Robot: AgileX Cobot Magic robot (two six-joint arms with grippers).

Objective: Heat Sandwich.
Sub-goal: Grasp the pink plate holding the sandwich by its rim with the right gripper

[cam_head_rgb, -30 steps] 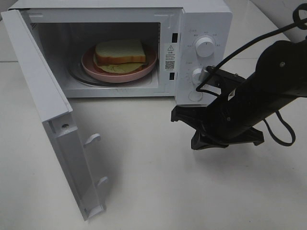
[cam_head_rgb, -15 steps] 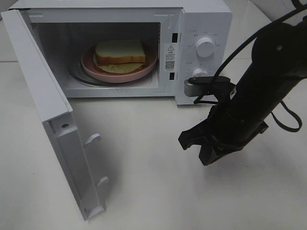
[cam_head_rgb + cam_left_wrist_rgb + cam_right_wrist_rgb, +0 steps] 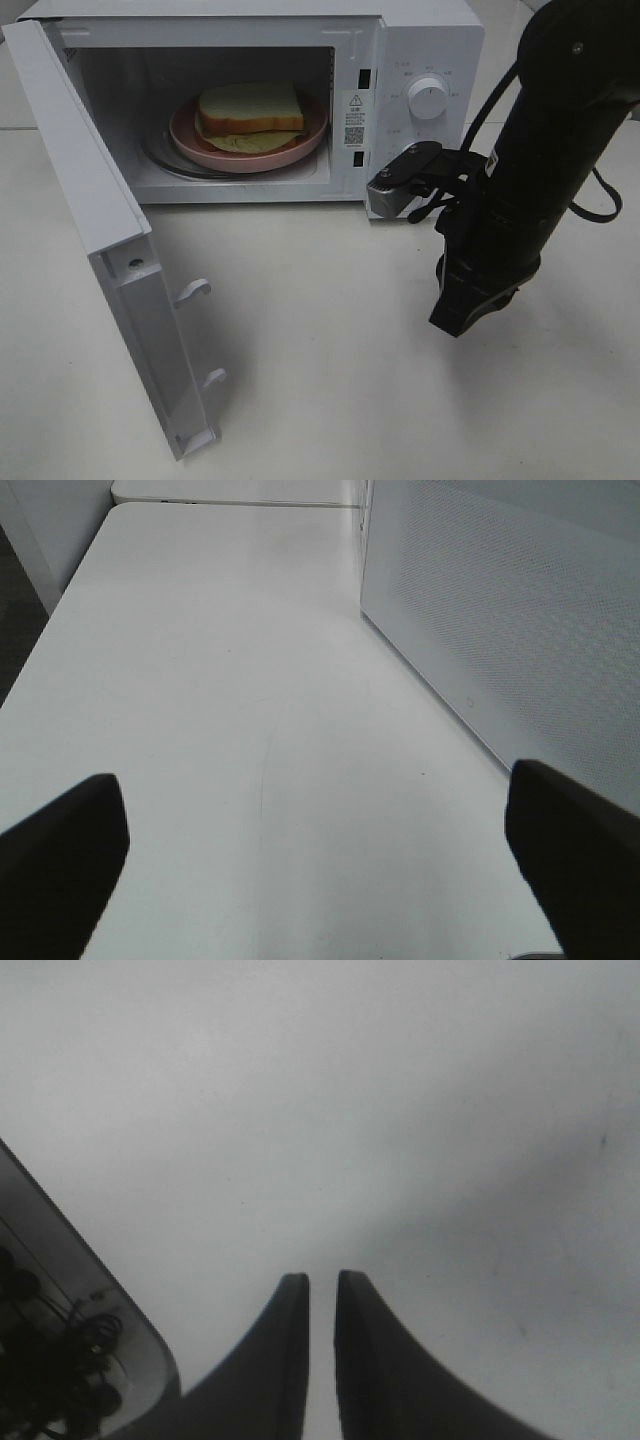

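The sandwich (image 3: 250, 108), thick square white bread with tan crust, lies on a round pink plate (image 3: 300, 150) inside the boxy white microwave (image 3: 430, 40). The left gripper (image 3: 315, 830) gapes wide, empty. The right gripper (image 3: 321, 1282) has tapered black fingers, barely parted and empty.

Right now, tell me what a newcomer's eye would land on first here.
First the microwave at the back of the table, its door swung wide open to the left, with the sandwich on a pink plate inside. Then the big black arm in front of the dials, its right gripper pointing down at the table, jaws a slit apart and empty.
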